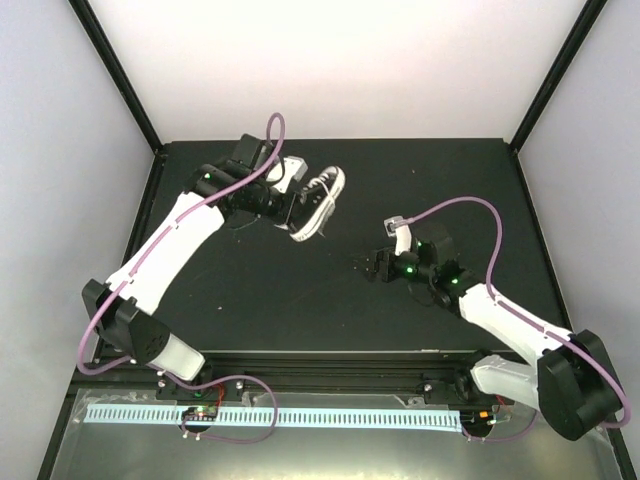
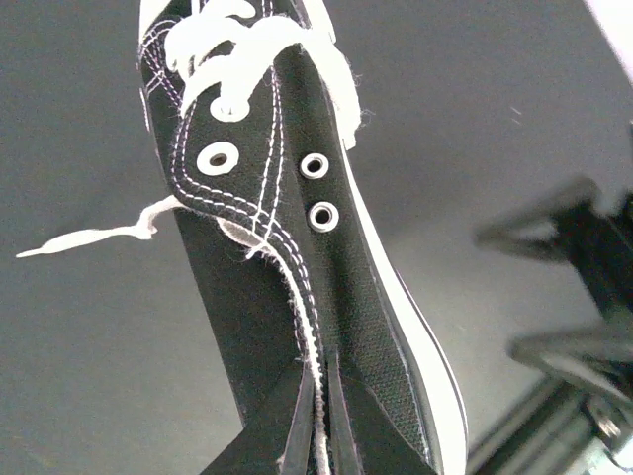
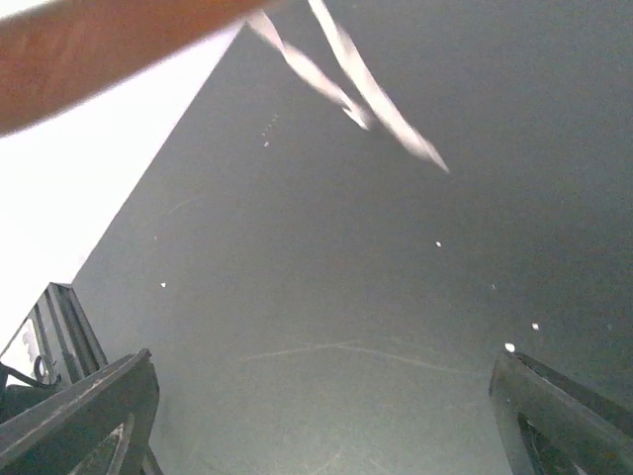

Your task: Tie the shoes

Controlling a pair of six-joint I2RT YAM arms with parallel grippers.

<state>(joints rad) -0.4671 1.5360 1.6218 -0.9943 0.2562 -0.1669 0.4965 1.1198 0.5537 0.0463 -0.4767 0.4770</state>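
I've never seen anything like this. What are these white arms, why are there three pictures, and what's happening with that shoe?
These are two robot arms bolted to a black table, and each ends in a two-finger gripper. The wide picture comes from a camera above and behind the arms. The other two come from small cameras on their wrists. The left gripper is shut on a black sneaker, pinching the canvas edge of its opening. The left wrist view shows that up close. The sneaker's white laces are loose, not tied. The right gripper is open and holds nothing.
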